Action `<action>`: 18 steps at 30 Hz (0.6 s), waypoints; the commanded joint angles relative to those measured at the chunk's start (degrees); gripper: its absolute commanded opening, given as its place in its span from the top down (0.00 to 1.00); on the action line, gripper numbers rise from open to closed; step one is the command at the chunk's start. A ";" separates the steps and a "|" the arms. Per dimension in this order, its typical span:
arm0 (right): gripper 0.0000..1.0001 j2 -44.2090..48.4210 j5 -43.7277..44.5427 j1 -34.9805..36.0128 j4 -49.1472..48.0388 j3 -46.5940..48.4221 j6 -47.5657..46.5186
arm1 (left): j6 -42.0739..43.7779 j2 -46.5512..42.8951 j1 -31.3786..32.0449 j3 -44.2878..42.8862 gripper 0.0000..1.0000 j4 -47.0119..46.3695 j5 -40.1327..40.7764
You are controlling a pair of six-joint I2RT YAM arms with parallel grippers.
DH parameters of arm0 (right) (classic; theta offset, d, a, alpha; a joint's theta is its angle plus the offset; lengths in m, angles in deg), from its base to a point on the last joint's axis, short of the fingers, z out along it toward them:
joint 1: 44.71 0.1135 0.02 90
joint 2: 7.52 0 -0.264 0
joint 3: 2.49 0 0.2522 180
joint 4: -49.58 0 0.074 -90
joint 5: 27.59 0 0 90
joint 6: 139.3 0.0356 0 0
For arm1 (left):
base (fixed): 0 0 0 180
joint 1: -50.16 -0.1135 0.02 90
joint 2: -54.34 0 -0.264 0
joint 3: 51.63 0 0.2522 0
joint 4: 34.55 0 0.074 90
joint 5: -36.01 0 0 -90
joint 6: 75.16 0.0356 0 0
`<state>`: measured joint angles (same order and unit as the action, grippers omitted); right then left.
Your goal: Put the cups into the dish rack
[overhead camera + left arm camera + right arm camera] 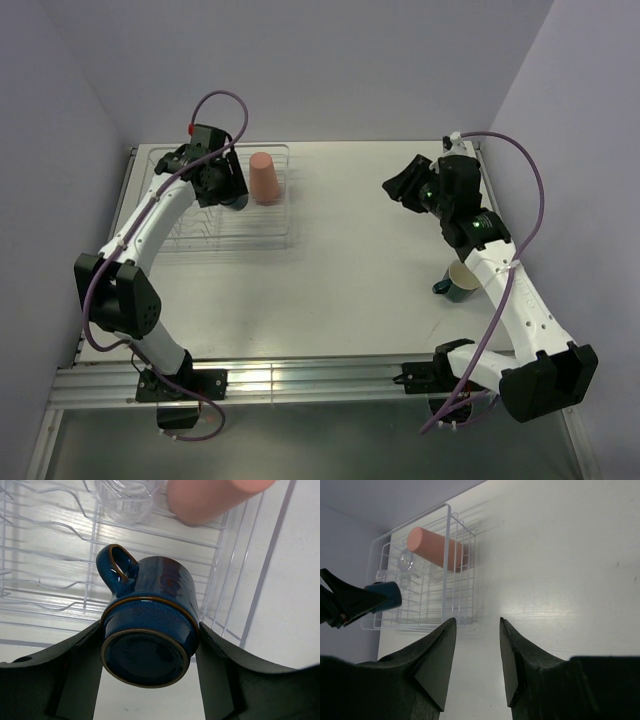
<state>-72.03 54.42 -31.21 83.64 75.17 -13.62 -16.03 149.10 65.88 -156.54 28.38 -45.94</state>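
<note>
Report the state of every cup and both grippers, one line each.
navy mug, held over the dish rack, mouth toward the wires.
pink tumbler, standing upside down in the dish rack.
clear glass tumbler, in the dish rack.
teal mug, upright on the table.
left gripper, shut on the navy mug.
right gripper, open, empty.

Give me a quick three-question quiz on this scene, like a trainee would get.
1. True or false: the left pincer holds the navy mug over the rack.
2. Where is the teal mug? A: in the rack. B: on the table beside the right arm. C: in the left pincer.
3. Fill in: the right pincer is ____ and empty.

Key: 1 true; 2 B; 3 open.
</note>
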 commanded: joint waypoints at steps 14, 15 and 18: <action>0.52 1.32 3.33 -1.81 3.53 0.61 -2.11 | -0.59 5.34 1.06 3.79 1.00 -7.07 1.35; 0.52 1.14 3.42 -1.81 3.44 0.44 -2.28 | -0.33 6.48 1.06 3.36 1.00 -6.89 2.05; 0.52 0.62 3.16 -1.98 3.00 -0.09 -2.28 | 0.20 8.76 1.06 2.48 1.00 -6.28 2.75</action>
<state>-71.40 56.85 -32.59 87.60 75.11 -14.73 -16.25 157.03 66.80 -151.80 24.14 -45.07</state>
